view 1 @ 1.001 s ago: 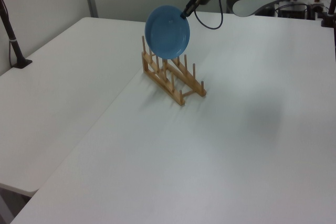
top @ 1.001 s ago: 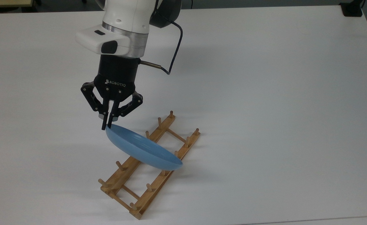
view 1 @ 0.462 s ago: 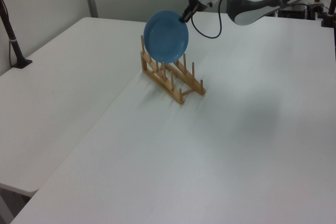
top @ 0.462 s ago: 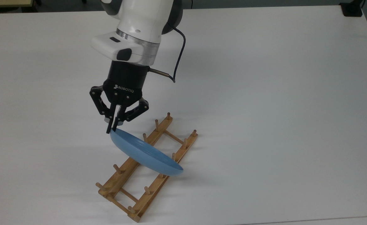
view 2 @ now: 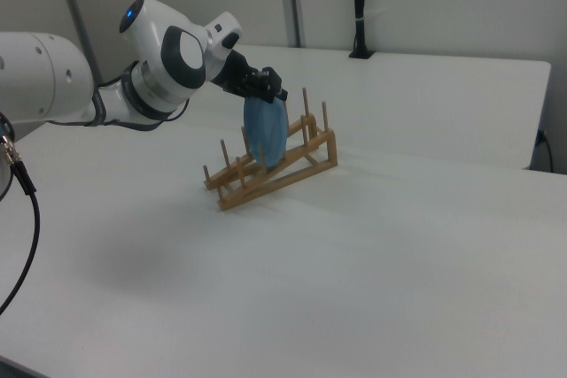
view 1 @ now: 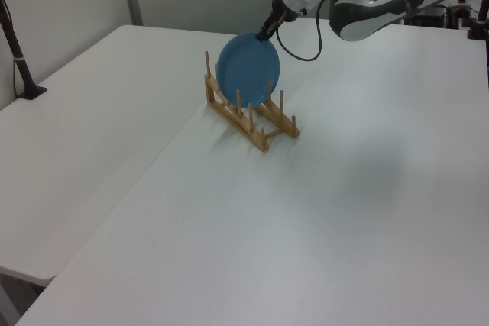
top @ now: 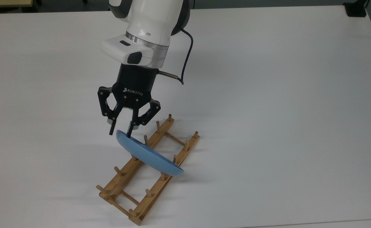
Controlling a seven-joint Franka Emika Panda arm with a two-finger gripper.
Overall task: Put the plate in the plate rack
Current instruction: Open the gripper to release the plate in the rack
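The blue plate (top: 150,156) stands on edge in the wooden plate rack (top: 125,172), slotted between pegs near the rack's middle and leaning a little. My gripper (top: 120,131) hangs over the plate's upper rim at the top view's left, open, with one finger on each side of the rim. In the left view the plate (view 1: 248,69) rests upright in the rack (view 1: 252,129) with the gripper (view 1: 263,34) at its top edge. The right view shows the plate (view 2: 266,135) edge-on in the rack (view 2: 283,174), below the gripper (view 2: 266,90).
The white table (top: 283,110) spreads wide around the rack. A black clamp base (top: 356,9) sits at the top view's far right corner. A black post (view 1: 19,59) stands at the left view's left, and another post (view 2: 359,6) at the back of the right view.
The arm shifted toward the top view's right and lowered. The plate settled deeper between the pegs and stands steeper. The fingers, earlier shut on the rim, have spread apart.
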